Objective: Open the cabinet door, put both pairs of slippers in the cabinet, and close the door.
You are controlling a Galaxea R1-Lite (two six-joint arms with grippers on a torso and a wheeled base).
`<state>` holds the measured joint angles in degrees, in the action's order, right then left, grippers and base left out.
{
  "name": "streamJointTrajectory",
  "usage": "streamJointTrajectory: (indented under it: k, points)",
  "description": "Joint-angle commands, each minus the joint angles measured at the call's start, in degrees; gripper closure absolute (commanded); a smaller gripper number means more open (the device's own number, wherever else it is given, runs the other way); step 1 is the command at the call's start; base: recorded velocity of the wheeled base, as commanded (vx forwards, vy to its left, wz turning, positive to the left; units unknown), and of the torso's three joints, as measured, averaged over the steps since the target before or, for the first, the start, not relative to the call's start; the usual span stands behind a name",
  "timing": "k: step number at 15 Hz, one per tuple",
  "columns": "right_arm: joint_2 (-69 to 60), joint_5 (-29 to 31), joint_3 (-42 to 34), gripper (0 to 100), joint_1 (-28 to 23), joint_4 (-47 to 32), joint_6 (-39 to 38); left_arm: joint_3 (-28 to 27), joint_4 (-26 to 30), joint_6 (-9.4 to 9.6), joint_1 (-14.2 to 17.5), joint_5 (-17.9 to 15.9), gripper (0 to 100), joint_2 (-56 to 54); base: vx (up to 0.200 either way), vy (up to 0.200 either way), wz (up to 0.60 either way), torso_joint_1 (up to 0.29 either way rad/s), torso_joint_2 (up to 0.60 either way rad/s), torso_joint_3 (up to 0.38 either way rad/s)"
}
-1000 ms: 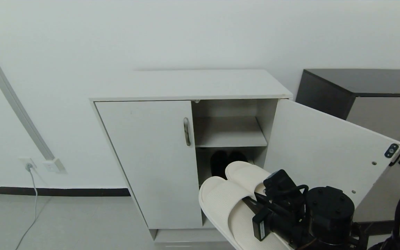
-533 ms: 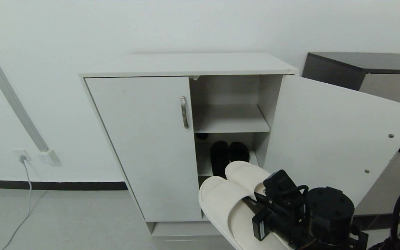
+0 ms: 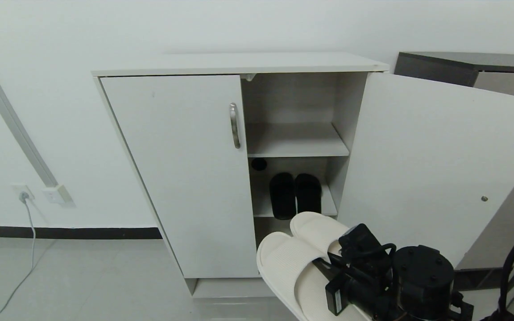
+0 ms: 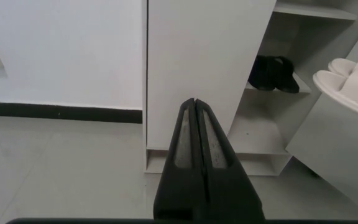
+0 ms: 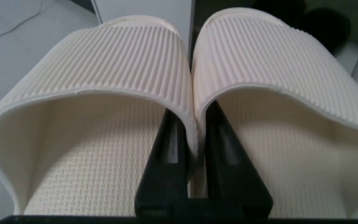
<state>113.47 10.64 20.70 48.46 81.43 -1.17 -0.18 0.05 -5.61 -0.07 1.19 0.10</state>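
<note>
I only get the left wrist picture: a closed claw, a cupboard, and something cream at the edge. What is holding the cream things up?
Observer: The right claw is shut on the two inner edges of the cream slippers, gripping both at once, side by side.
Operator: Which way do they point?
Observer: Their toes face the open right half of the cabinet.
Operator: Is anything standing next to that cabinet?
Observer: Yes, a dark cabinet stands at its right, beyond the open door.
</note>
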Motion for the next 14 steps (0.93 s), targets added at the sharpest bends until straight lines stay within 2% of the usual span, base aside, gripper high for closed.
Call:
streamJointTrajectory:
  k: [1,2,3,6,8,11,14]
  points:
    - [1.9,0.6,0.7,100,-0.1,0.5,0.6,0.0,0.0,-0.02,0.0,0.0,100,0.0,0.0,0.0,0.0,0.002,0.11,0.095]
    - [2.5,1.8,2.2,100,0.0,0.2,1.3,0.0,0.0,-0.02,0.0,0.0,100,0.0,0.0,0.0,0.0,-0.002,0.07,0.036]
    - [3.4,5.7,7.2,100,0.3,-2.9,1.0,0.0,0.0,-0.02,0.0,0.0,100,0.0,0.0,0.0,0.0,0.0,0.0,0.0]
    - [3.2,16.3,21.8,100,2.2,-24.9,-8.2,0.0,0.0,-0.02,0.0,0.0,100,0.0,0.0,0.0,0.0,0.0,0.0,0.0]
    - [3.2,24.3,31.2,100,2.3,-34.3,-10.5,0.0,0.0,0.07,0.0,-0.1,100,0.0,0.0,0.0,0.0,0.0,0.0,0.0]
    - [3.0,30.1,40.1,100,2.6,-42.8,-10.5,0.0,0.0,0.07,0.0,-0.1,100,0.0,0.0,0.0,0.0,0.0,0.0,0.0]
    - [1.4,33.0,45.2,100,2.8,-47.2,-9.6,0.0,0.0,0.16,0.0,-0.1,100,0.0,0.0,0.0,0.0,0.0,0.0,0.0]
